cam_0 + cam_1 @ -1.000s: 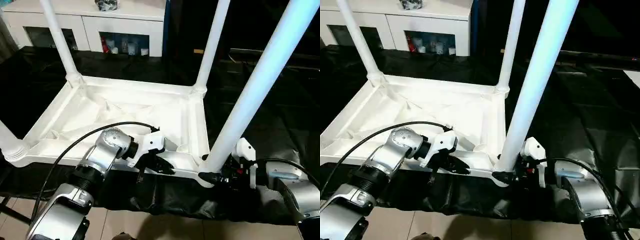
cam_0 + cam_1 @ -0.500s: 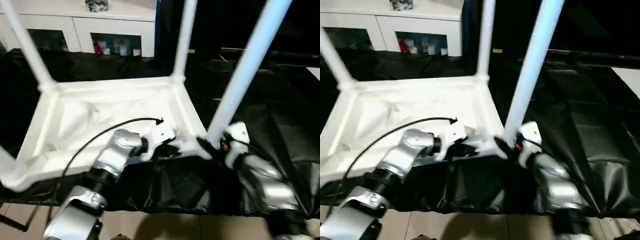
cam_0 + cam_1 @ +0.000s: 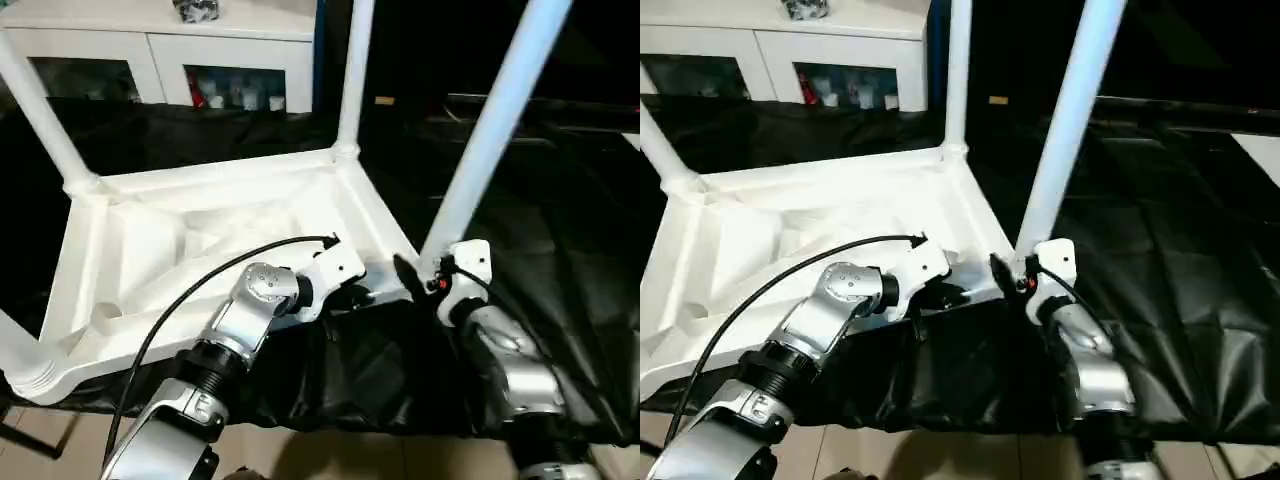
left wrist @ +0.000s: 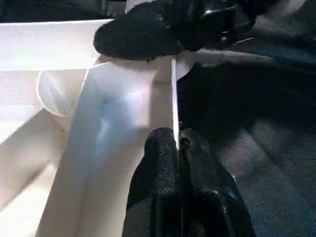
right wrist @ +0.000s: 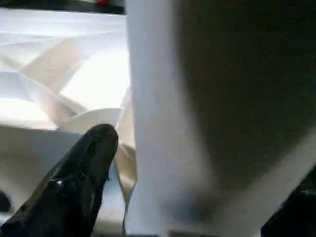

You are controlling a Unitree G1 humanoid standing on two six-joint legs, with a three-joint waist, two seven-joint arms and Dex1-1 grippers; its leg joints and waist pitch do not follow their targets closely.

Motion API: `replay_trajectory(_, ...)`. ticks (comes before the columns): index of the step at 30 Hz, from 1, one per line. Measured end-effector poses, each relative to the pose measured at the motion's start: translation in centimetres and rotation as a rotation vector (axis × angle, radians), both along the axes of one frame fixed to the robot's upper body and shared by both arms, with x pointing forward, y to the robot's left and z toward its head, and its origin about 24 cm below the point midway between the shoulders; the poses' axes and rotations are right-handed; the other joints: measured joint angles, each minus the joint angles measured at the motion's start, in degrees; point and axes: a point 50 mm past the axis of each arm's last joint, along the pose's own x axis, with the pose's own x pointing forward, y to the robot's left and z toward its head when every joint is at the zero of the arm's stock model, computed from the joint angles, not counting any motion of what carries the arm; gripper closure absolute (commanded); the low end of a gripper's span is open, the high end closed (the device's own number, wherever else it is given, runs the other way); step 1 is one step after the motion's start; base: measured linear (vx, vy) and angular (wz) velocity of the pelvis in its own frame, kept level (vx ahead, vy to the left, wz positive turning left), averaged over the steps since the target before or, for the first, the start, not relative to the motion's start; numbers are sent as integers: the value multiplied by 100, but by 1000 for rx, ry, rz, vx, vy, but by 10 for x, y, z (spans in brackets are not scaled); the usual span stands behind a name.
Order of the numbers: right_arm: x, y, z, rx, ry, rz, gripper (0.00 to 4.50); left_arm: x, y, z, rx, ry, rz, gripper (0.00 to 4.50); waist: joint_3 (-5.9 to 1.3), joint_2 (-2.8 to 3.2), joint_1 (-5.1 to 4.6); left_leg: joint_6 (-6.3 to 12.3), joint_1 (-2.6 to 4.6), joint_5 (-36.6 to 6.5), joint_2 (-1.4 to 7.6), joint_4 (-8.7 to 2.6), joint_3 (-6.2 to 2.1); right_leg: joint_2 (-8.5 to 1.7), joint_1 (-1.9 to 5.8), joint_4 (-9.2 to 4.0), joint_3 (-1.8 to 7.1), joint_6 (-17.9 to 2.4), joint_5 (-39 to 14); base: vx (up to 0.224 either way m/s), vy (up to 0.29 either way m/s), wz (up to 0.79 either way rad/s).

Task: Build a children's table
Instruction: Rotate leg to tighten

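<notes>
The children's table lies upside down on black cloth, its ribbed white top (image 3: 200, 220) facing up. Legs stand in the corners: far left (image 3: 40, 110), far right (image 3: 352, 80), near right (image 3: 490, 130) and near left (image 3: 15, 360). My left gripper (image 3: 352, 297) is shut on the thin near rim of the top (image 4: 173, 89), fingers (image 4: 163, 153) pressed together on it. My right gripper (image 3: 422, 274) is at the base of the near right leg (image 5: 163, 123). It is open: one black finger (image 5: 89, 168) stands a little off the leg, and the other is hidden behind the leg.
A white cabinet (image 3: 200, 50) with glass doors stands behind the table. Black cloth (image 3: 560, 230) spreads to the right and hangs over the near edge above the pale floor (image 3: 330, 455). A black cable (image 3: 200, 290) loops over my left forearm.
The table has turned counterclockwise. My right forearm now reaches the leg's base from the front instead of from the right, and its finger has come off the leg. The left gripper still pinches the rim.
</notes>
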Motion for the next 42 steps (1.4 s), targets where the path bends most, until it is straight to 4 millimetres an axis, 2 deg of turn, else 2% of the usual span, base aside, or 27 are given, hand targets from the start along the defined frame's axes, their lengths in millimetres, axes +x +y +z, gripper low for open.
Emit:
replay_trajectory(8, -25, -18, 7, -67, 76, 423, 62, -5, 24, 2, 24, 51, -165, 450, 8, -14, 20, 2, -3, 2, 7, 10, -2, 4, -4, 11, -4, 1, 0, 0, 0, 0)
replay_trajectory(11, -30, -22, 9, -71, 104, 515, 62, -6, 28, 2, 27, 67, -208, 450, 10, -21, 16, -1, -2, 0, 7, 15, -2, 3, -1, 14, -4, -1, 1, 0, 0, 0)
replay_trajectory(14, -37, -24, 13, -86, 140, 638, 62, -7, 35, 3, 40, 91, -269, 450, 11, -23, 59, 0, -2, 0, 10, 17, -2, 4, -2, 17, -7, -1, 1, 0, 0, 0)
replay_trajectory(15, -38, -23, 13, -85, 148, 668, 79, -7, 37, 3, 46, 93, -283, 450, 12, -24, 85, 0, -2, 0, 11, 17, -2, 4, -2, 19, -7, -1, 1, 0, 0, 0)
replay_trajectory(17, -40, -22, 13, -85, 152, 696, 79, -6, 39, 4, 61, 91, -300, 450, 12, -24, 104, 0, -1, 0, 11, 19, -2, 3, -1, 20, -6, -1, 1, 0, 0, 0)
replay_trajectory(19, -40, -22, 13, -85, 156, 708, 100, -6, 40, 5, 67, 92, -313, 450, 12, -25, 109, -1, -2, 0, 10, 22, -1, 2, 1, 19, -6, -2, 1, 0, 0, 0)
replay_trajectory(27, -42, -22, 14, -84, 169, 717, 166, -7, 41, 4, 66, 94, -335, 450, 12, -27, 125, 1, -2, 1, 10, 23, -1, 1, 2, 19, -7, -2, 1, 0, 0, 0)
replay_trajectory(32, -45, -22, 12, -68, 167, 701, 179, -7, 41, 3, 63, 96, -332, 450, 9, -37, 153, -1, 4, 0, 10, 23, -1, 1, 8, 19, -7, -2, 1, 0, 0, 0)
replay_trajectory(38, -36, -14, 0, 25, 114, 463, 188, -4, 34, -2, 38, 74, -215, 450, 6, -54, 82, -4, 36, -2, 3, 21, 0, -1, 32, 14, 6, -16, 10, 0, 0, 0)
replay_trajectory(42, -11, -6, -6, 65, 90, 147, 193, 1, 16, -5, 22, 26, -58, 450, 5, -63, -35, -4, 46, -2, 2, 20, -1, -2, 32, 8, 9, 0, 0, 0, 0, 0)
